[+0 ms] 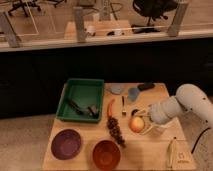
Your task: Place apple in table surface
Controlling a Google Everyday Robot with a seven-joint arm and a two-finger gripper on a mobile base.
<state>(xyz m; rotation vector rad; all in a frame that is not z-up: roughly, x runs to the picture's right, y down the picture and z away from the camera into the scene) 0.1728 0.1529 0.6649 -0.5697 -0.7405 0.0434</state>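
The apple (136,124), small, round and yellow-orange with a reddish blush, is at the right-middle of the light-wood table surface (150,156). My gripper (142,123) reaches in from the right on a white arm (192,102). Its pale fingers (147,131) are closed and appear next to the apple. I cannot tell whether the apple rests on the board or hangs just above it. A small metal cup (134,112) stands right behind the apple.
A green tray (82,97) with dark items sits at the back left. A purple bowl (66,144) and an orange-brown bowl (106,154) are at the front. Dark grapes (116,129) and a red chili (110,107) lie left of the apple. A banana (172,150) lies front right.
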